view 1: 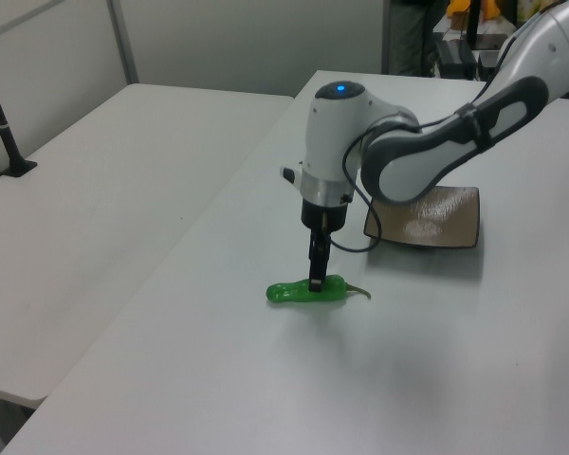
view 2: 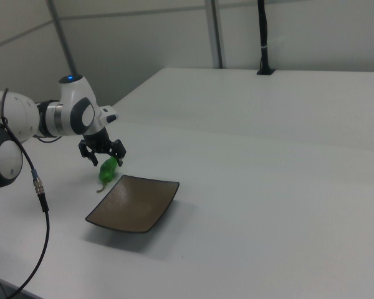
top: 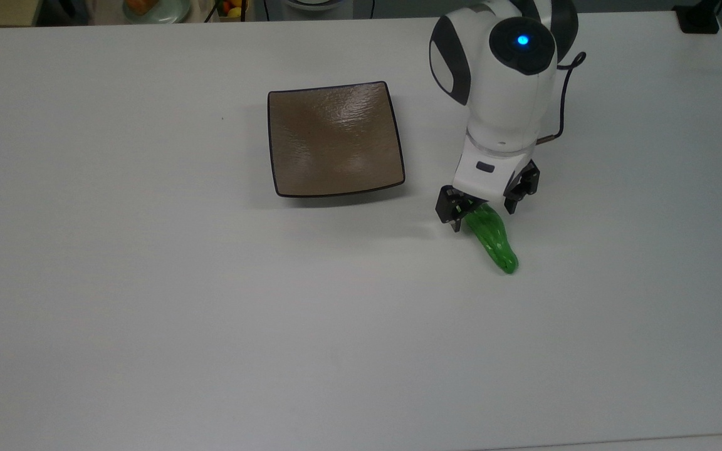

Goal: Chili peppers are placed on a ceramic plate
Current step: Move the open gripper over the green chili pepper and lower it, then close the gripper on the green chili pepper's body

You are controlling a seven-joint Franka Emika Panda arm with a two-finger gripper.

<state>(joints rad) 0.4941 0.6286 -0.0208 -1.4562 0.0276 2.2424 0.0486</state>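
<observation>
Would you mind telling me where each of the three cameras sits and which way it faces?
Top view: overhead, looking down at the white table; wrist and gripper over the chili pepper, beside the ceramic plate.
Left view: raised off one table end, looking along it; elbow, forearm and gripper show.
Right view: raised, opposite end; arm enters from the right view's left.
Left and right views share pepper, plate and gripper from opposite sides.

The white Panda arm reaches in from the top view's upper right, its last link pointing straight down with a blue light glowing on the wrist joint. The black two-finger gripper [top: 482, 216] hangs low at the table surface, fingers spread apart with a clear gap between them. In the left view the gripper [view 1: 316, 282] stands vertical.
</observation>
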